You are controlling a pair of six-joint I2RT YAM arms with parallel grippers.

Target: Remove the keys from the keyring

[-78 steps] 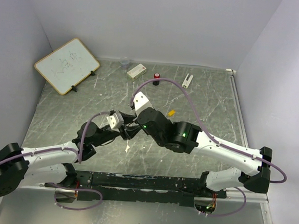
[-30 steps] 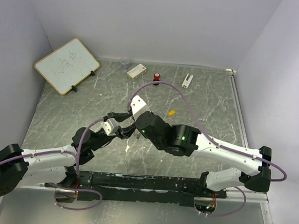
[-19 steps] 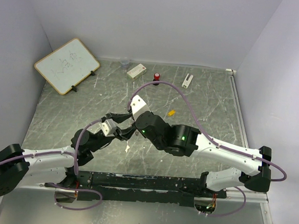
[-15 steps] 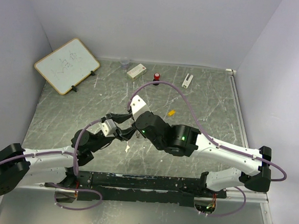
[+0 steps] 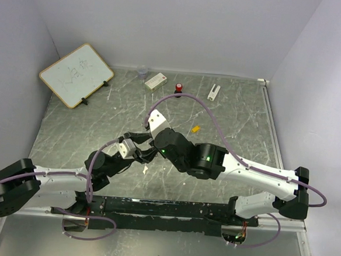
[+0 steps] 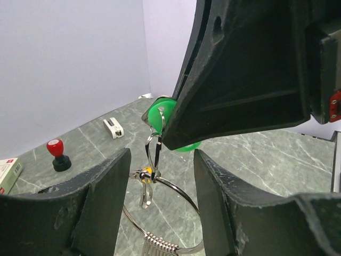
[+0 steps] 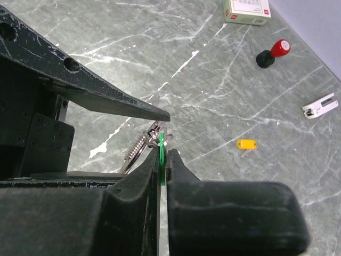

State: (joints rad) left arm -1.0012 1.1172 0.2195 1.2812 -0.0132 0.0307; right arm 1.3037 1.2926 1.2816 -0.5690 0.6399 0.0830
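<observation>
Right claw [image 7: 161, 156] is clamped tight on the bright green plastic key head [image 6: 160, 111]. Left claw [image 6: 161, 156] has its fingers spread either side of the thin silvery wire keyring [image 6: 159, 244] (gripping or not, I can't tell), which hangs from that green key. Small yellow-orange-headed key [image 7: 246, 144] lies loose on the grey marbled tabletop [image 7: 106, 32], well apart.

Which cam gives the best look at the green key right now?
Left wrist: the green key head shows on the keyring, partly behind a finger of the right gripper. Right wrist shows only its green edge pinched in that gripper. Top external: hidden among the arms.
</observation>
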